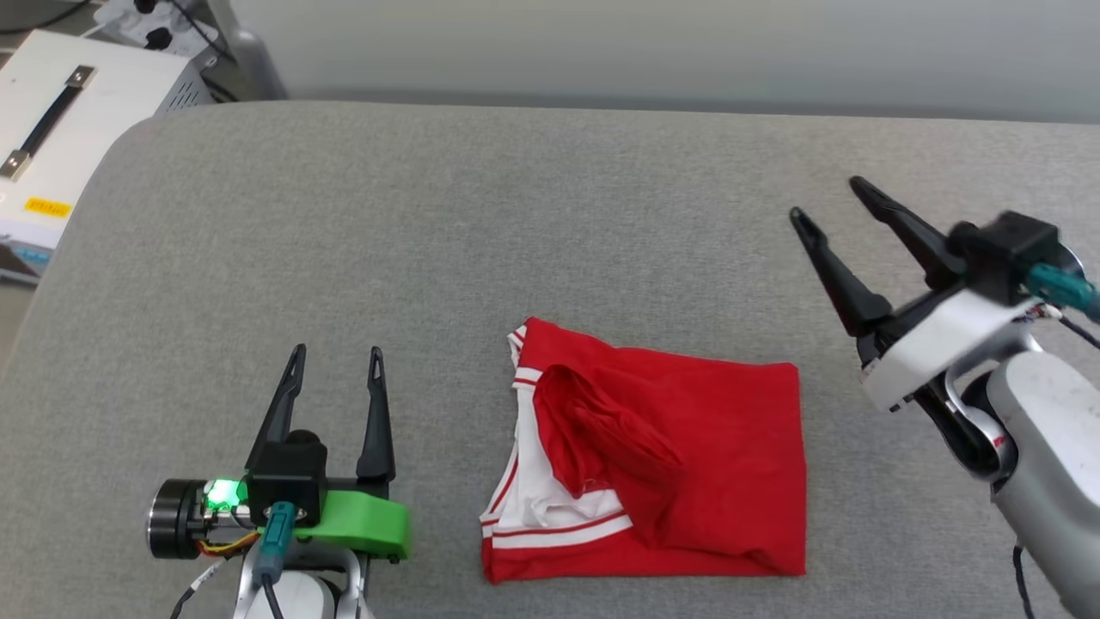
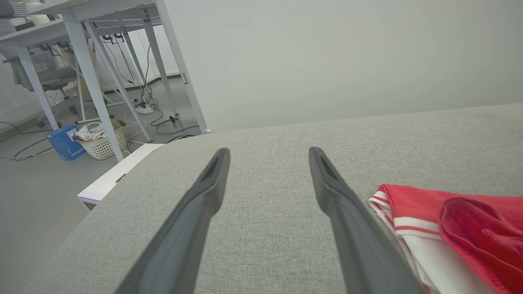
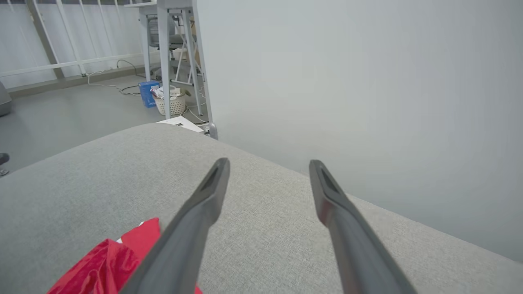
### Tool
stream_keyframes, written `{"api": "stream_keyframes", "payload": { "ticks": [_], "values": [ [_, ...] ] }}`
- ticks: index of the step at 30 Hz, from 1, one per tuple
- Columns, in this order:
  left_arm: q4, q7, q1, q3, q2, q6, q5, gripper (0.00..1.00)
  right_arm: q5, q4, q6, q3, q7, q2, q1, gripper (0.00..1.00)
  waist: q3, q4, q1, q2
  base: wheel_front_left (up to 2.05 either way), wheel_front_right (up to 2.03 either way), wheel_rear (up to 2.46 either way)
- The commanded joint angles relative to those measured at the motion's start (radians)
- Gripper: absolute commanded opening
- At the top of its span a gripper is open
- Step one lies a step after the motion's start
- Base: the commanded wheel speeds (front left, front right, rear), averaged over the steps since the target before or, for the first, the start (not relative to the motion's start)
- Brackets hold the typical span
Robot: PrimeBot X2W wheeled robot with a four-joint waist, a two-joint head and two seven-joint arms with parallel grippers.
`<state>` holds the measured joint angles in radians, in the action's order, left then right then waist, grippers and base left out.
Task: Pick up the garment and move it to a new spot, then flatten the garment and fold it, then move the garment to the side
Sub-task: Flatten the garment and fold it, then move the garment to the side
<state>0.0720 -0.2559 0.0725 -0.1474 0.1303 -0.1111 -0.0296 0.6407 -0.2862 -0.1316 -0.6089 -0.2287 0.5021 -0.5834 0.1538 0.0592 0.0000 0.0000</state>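
The red garment point(image 1: 687, 464) lies folded into a rough rectangle on the grey padded table point(image 1: 481, 223), near the front edge at the middle. White sleeve fabric with red stripes shows at its left side; the lettering is hidden. Its striped corner point(image 2: 412, 220) lies just right of my left fingers, and a red fold point(image 3: 110, 261) shows at the lower left in the right wrist view. My left gripper point(image 1: 337, 354) hovers open to the left of the garment, nothing between its fingers. Raised to the right of the garment, my right gripper point(image 1: 825, 198) is open and holds nothing.
A white equipment case point(image 1: 60, 120) with a black handle stands off the table's far left corner. A pale wall runs behind the table. White desk legs, cables, a wicker basket point(image 2: 102, 141) and a blue box point(image 2: 65, 143) stand on the floor to the left.
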Motion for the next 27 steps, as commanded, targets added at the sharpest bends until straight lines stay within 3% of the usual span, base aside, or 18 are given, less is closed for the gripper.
{"api": "stream_keyframes", "payload": {
  "ticks": [1,11,19,27],
  "values": [
    [-0.008,-0.006,-0.016,0.006,0.01,-0.001,0.006,1.0,-0.038,-0.004,0.001,0.055,-0.017,-0.027,0.044,1.0,-0.026,-0.029,0.0,0.0,0.0,0.0,0.0],
    [-0.042,-0.006,-0.065,0.014,0.011,-0.001,0.003,1.0,-0.312,0.162,0.001,0.453,-0.033,-0.218,0.371,1.0,-0.06,-0.058,0.0,0.0,0.0,0.0,0.0],
    [-0.044,-0.006,-0.087,0.012,0.01,0.01,-0.002,1.0,-0.378,0.266,0.001,0.548,-0.033,-0.319,0.542,1.0,-0.071,-0.05,0.0,0.0,0.0,0.0,0.0],
    [-0.047,-0.006,-0.089,0.01,0.005,0.014,0.0,1.0,-0.411,0.306,0.001,0.568,-0.033,-0.358,0.627,1.0,-0.063,-0.035,0.0,0.0,0.0,0.0,0.0]
  ]
}}
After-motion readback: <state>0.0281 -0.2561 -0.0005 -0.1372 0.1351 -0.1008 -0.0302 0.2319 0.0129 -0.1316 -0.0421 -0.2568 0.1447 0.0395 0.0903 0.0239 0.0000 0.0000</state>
